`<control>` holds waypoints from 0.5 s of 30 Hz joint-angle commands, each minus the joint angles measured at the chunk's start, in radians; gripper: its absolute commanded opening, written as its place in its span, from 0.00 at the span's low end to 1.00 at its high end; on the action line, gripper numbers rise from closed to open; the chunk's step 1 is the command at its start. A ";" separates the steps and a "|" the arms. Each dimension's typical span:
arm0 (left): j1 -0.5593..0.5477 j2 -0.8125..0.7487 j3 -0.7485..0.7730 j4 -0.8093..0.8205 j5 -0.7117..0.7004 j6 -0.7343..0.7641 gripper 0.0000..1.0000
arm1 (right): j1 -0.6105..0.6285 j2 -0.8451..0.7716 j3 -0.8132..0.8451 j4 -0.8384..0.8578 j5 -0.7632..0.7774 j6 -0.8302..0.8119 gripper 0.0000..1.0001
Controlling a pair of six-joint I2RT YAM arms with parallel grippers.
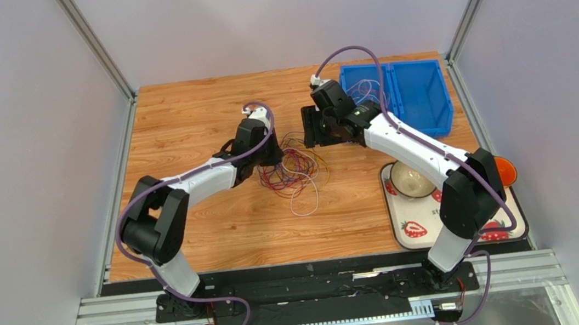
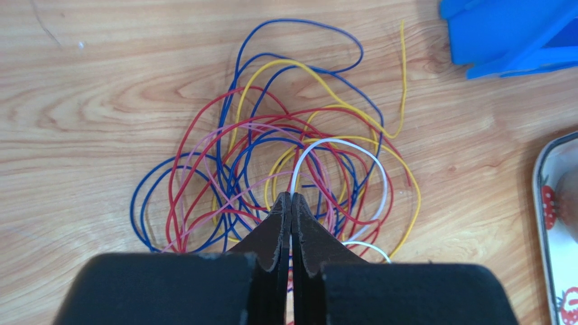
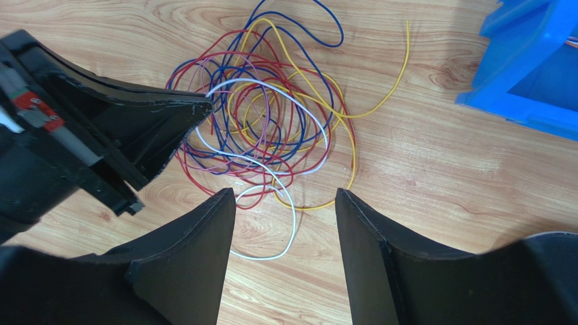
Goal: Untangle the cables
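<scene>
- The cables (image 1: pixel 295 168) lie in one loose tangle on the tabletop (image 1: pixel 210 230), near its middle and between the two arms.
- Left tool (image 2: pixel 292 200): closed tight at the edge of the tangle. Its tips pinch the white cable (image 2: pixel 342 144), which enters them from above in the left wrist view.
- Right tool (image 3: pixel 285 200): wide, holding nothing, hanging above the tabletop at the far side of the tangle.
- Key relation: from the pinch point the white cable arcs across the top of the pile toward the right tool. A lower white loop runs out of the pile into the gap between the right tool's fingers in the right wrist view.
- The left tool is nearer, being in contact with the tangle. The right tool is close but apart from it.
- The tangle has no single long axis. It is roughly round, with loops of blue and yellow reaching toward the blue bin (image 1: pixel 418 101).
- Judgement: the coming move depends on drawing the white cable away from the pile while the other strands stay down. The overlapping red and blue loops may drag along with it.
- Count: two tools, one tangle, one bin.
- Five cable colours show: red, blue, yellow, pink and white. Strands per colour cannot be counted, because the loops overlap.
</scene>
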 commanded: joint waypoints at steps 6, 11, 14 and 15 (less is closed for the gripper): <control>0.000 -0.205 0.174 -0.212 -0.016 0.088 0.00 | 0.005 -0.143 0.006 -0.007 0.004 -0.008 0.60; -0.002 -0.296 0.275 -0.304 -0.025 0.104 0.00 | 0.005 -0.213 -0.008 -0.011 0.003 -0.001 0.60; -0.009 -0.337 0.338 -0.349 0.007 0.116 0.00 | 0.005 -0.261 -0.017 -0.011 -0.008 0.002 0.60; -0.012 -0.348 0.354 -0.354 0.012 0.125 0.00 | 0.005 -0.285 -0.019 -0.011 -0.017 0.001 0.60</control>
